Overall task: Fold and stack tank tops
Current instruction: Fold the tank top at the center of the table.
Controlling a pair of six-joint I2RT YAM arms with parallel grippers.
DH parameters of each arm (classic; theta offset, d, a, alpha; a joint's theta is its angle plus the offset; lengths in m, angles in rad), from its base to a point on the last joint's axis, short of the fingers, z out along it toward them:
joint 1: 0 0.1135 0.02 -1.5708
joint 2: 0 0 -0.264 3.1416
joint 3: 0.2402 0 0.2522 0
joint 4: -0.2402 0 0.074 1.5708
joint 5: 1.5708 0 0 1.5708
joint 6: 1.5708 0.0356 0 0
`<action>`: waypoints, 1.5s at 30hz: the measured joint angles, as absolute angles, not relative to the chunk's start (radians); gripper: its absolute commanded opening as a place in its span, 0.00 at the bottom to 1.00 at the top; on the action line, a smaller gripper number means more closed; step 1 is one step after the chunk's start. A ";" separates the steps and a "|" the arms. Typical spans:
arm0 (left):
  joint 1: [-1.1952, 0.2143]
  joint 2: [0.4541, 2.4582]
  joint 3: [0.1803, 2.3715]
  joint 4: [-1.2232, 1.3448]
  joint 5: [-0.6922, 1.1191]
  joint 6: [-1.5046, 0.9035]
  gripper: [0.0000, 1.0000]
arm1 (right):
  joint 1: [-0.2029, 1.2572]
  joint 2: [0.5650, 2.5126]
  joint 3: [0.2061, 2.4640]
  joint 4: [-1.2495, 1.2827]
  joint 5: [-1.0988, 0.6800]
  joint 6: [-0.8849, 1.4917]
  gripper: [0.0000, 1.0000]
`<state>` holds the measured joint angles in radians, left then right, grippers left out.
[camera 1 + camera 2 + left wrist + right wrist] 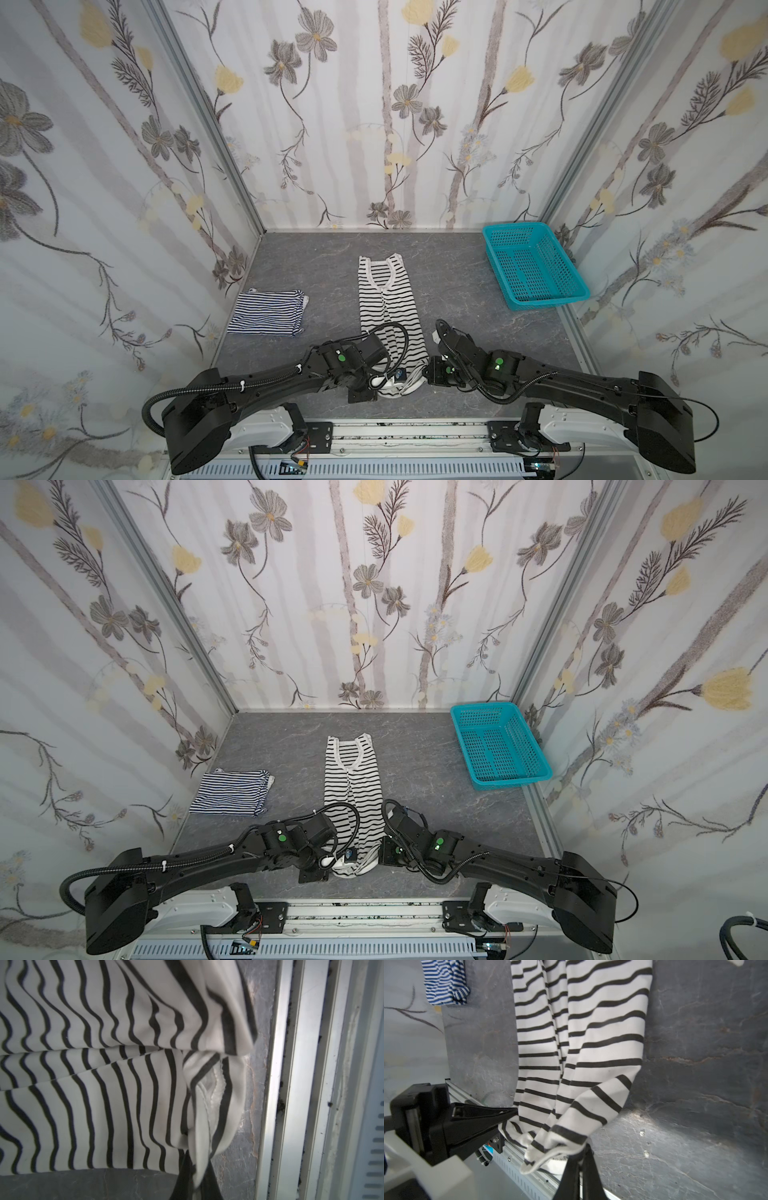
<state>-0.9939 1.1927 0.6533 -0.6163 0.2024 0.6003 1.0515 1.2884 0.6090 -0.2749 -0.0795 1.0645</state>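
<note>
Where the table (pixel 457 291) meets the left wall, the navy-striped top (pixel 268 312) lies folded. Centrally, the left gripper (pixel 512 1112) and right gripper (pixel 581 1152) each clamp the near hem of the black-striped top (pixel 388 299), apparently held just off the table. The turquoise basket (pixel 548 300) sits far right.

Turquoise perforated basket (pixel 550 300) sits at the far right corner of the grey marbled tabletop (pixel 478 332), close to the right wall, its long side angled a little off the table edge. Wallpaper walls (pixel 353 83) with grey and yellow flowers on pale stripes close in three sides, with an aluminium post (pixel 208 116) at each back corner. Aluminium rail (pixel 407 434) runs along the near table edge, dark grime in its grooves in the left wrist view (pixel 299 1084), with a white slotted duct (pixel 374 469) just in front of it.
</note>
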 measured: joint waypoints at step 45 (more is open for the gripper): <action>-0.407 1.843 1.265 -0.479 0.255 0.726 0.11 | 0.531 2.178 1.575 -0.458 -0.268 0.562 0.00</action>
<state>-0.4068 1.8435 1.2652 -0.4786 0.2554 0.7258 0.5312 2.1780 1.5753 -0.4576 -0.2676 0.5625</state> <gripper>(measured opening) 0.103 0.049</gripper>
